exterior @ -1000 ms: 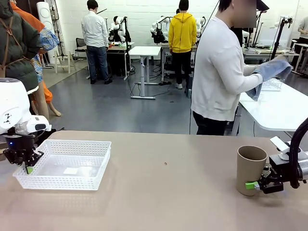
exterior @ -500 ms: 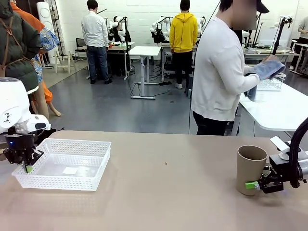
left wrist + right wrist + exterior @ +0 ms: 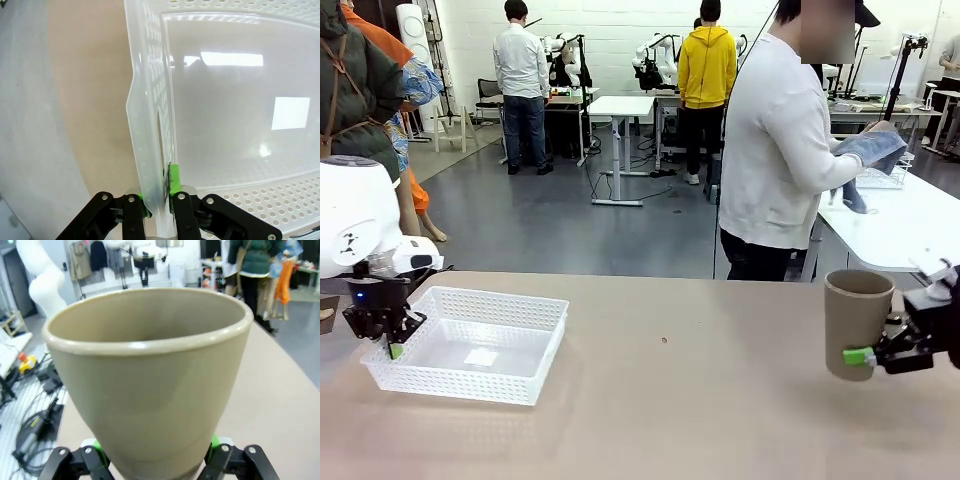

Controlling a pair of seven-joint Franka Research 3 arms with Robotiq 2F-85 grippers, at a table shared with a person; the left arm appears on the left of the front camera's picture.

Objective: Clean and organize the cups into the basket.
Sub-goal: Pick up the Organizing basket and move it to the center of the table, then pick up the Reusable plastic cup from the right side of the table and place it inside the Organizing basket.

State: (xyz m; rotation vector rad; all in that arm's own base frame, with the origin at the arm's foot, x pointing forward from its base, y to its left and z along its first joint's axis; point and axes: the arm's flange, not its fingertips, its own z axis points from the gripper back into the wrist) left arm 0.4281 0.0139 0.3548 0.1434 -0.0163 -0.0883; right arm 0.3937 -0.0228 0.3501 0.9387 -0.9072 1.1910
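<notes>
Basket [image 3: 470,375] is empty, so no cups are sorted yet. Your left pincer [image 3: 391,348] pinches its left wall. Right pincer [image 3: 865,356] clamps the brown cup [image 3: 855,318] at the tabletop's [image 3: 670,410] far right, well apart from the basket.

Right gripper [image 3: 855,355] — arm [image 3: 942,325] past frame edge

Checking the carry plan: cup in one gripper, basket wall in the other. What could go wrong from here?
1. The right gripper grips the brown cup low, near its base; top-heavy, it could tilt or slip in transit.
2. The left gripper clamps just the thin side wall of the basket; pulling may flex it or skew the basket.
</notes>
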